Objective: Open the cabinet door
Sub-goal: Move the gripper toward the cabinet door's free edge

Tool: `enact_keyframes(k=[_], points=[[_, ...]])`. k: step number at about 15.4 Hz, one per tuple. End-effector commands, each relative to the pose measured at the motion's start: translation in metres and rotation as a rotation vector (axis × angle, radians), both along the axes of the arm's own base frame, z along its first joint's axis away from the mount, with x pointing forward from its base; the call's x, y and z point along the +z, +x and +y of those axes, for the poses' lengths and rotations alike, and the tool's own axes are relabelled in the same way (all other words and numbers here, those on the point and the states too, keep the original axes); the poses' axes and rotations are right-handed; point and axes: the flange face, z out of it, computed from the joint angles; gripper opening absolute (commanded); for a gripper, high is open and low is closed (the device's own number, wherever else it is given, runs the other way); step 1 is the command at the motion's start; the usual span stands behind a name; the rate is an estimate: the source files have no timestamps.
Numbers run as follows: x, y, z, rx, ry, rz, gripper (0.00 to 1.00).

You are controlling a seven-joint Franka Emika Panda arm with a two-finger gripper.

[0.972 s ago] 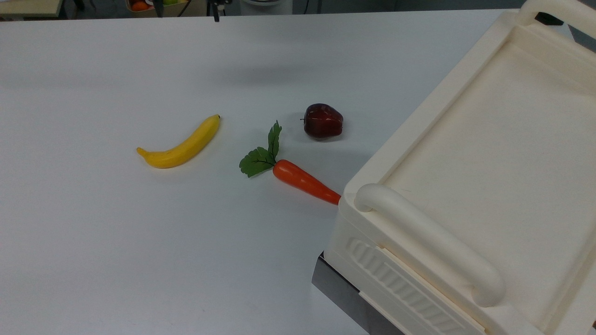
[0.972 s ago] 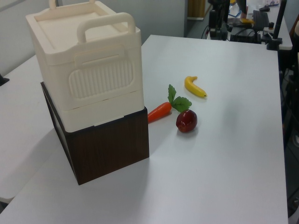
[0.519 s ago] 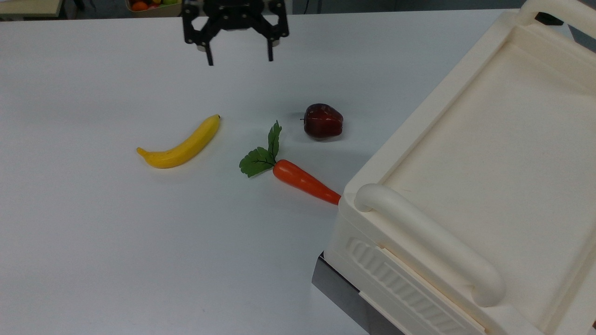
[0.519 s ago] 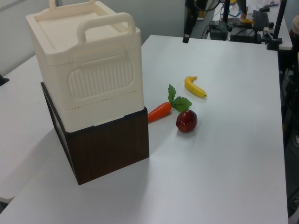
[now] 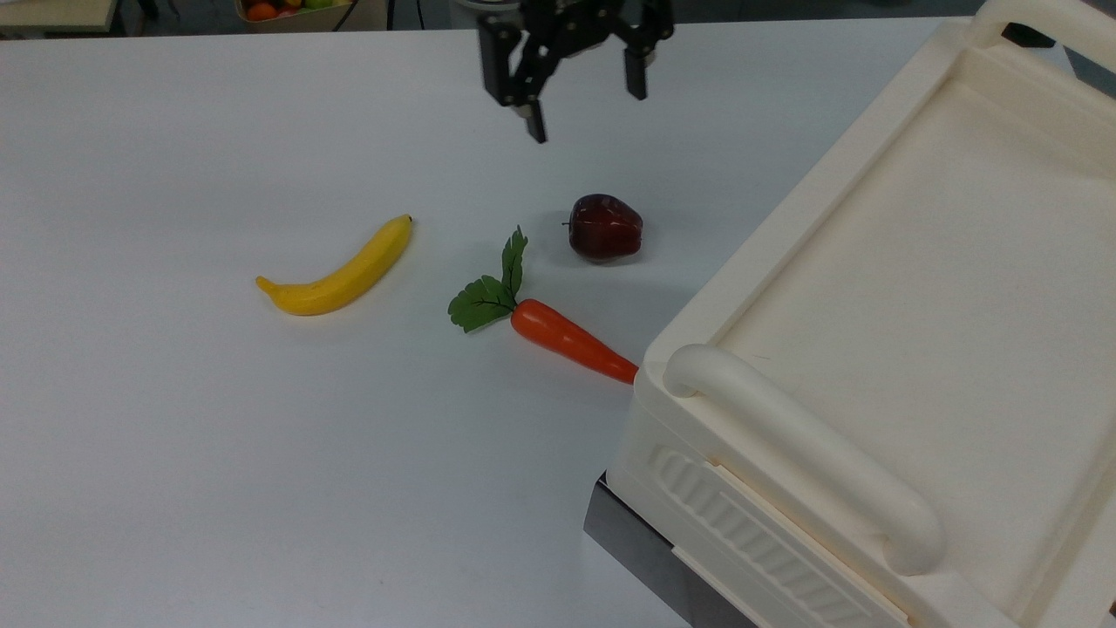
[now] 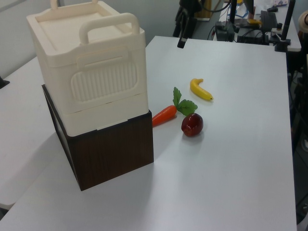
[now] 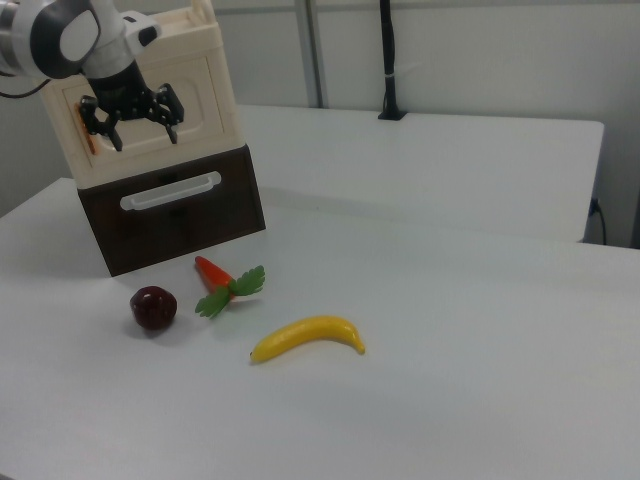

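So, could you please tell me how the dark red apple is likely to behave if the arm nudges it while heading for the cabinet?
The apple looks round and glossy, so it would probably roll rather than slide, and smooth jaws might slip on it. It sits free on the white table, apart from the carrot, so a nudge would likely move it alone. Its uniform shine suggests light plastic, though that is uncertain.

Cream cabinet (image 6: 91, 72), yellow banana (image 5: 340, 272), orange carrot (image 5: 571, 341), dark red apple (image 5: 605, 228).
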Motion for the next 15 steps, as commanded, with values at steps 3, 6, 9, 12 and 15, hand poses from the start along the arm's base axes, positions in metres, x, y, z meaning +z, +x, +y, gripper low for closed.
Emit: enact_keyframes(k=[3, 6, 9, 12, 15], points=[[0.01, 0.008, 0.058, 0.124, 0.033, -0.09, 1.0], [0.011, 0.008, 0.087, 0.167, 0.042, -0.103, 1.0], [0.008, 0.011, 0.111, 0.195, 0.073, -0.148, 1.0], [0.005, 0.009, 0.133, 0.216, 0.104, -0.187, 1.0], [0.007, 0.011, 0.145, 0.216, 0.148, -0.232, 1.0]])
